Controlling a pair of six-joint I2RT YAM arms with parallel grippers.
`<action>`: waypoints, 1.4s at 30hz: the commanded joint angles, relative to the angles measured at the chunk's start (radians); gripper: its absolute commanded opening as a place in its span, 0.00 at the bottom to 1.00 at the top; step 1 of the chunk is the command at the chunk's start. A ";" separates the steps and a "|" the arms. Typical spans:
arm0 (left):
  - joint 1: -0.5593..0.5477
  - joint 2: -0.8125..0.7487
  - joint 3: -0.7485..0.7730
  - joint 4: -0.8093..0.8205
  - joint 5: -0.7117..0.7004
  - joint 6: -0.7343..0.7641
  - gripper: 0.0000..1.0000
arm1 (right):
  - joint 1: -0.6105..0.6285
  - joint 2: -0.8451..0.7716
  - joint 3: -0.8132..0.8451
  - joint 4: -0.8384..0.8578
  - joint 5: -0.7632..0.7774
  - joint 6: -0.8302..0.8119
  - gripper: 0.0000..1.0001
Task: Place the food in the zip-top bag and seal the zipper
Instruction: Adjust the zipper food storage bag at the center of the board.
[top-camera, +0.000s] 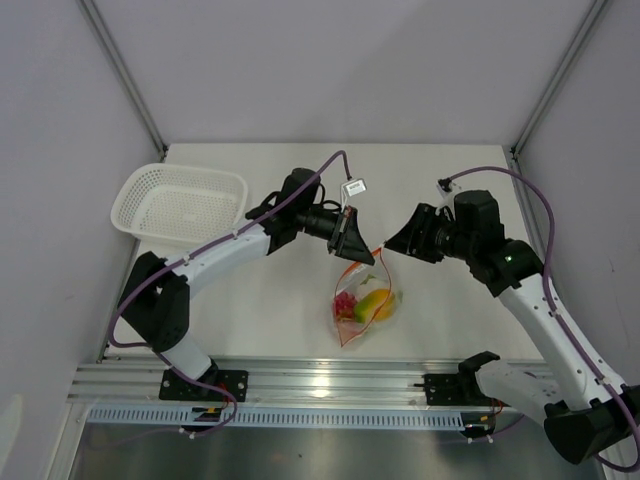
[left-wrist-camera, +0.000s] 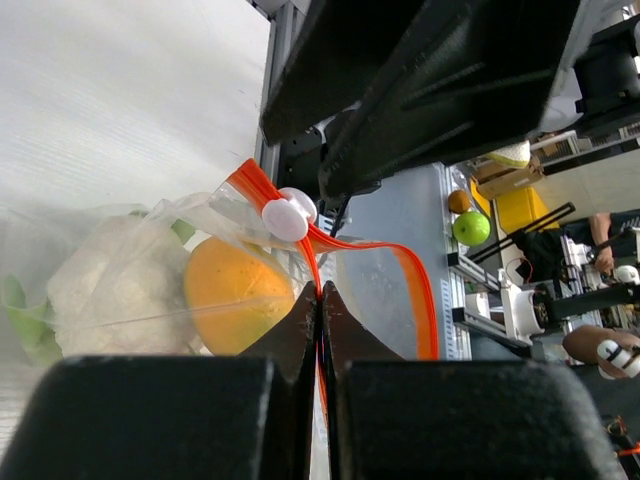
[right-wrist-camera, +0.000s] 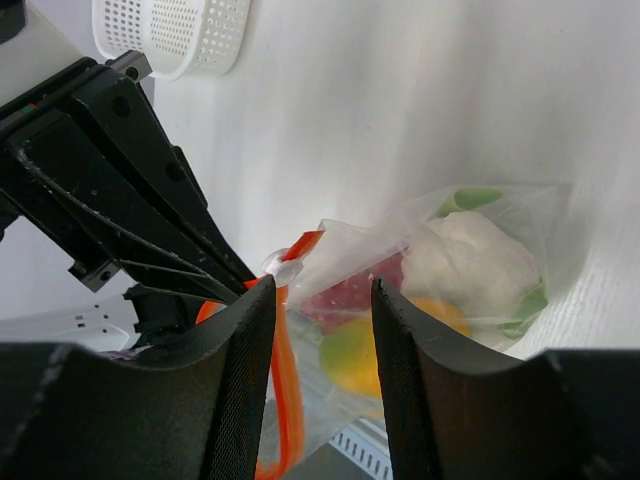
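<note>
Left fingers (left-wrist-camera: 285, 335) pinch the zipper (left-wrist-camera: 360, 245); right fingers (right-wrist-camera: 245, 340) parted near it. Zip-top bag (top-camera: 365, 305) likely limp, slick, light: best held by the stiffer zipper.

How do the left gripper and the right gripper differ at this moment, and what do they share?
The left gripper is shut, pinching the orange zipper of the bag; the right gripper has its fingers apart with nothing clearly pinched. In the top view the left gripper meets the bag from the left, while the right gripper faces it from the right. Both are black, two-fingered and aimed at the bag's mouth.
</note>
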 joint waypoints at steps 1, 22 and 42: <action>-0.017 -0.007 0.032 0.060 -0.029 -0.013 0.01 | 0.036 0.017 0.053 0.024 0.008 0.073 0.46; -0.060 -0.057 0.039 -0.012 -0.128 0.062 0.00 | 0.145 0.082 0.062 -0.039 0.213 0.151 0.22; -0.273 -0.203 0.126 -0.234 -0.679 0.193 0.75 | 0.153 -0.012 0.064 -0.060 0.386 0.303 0.00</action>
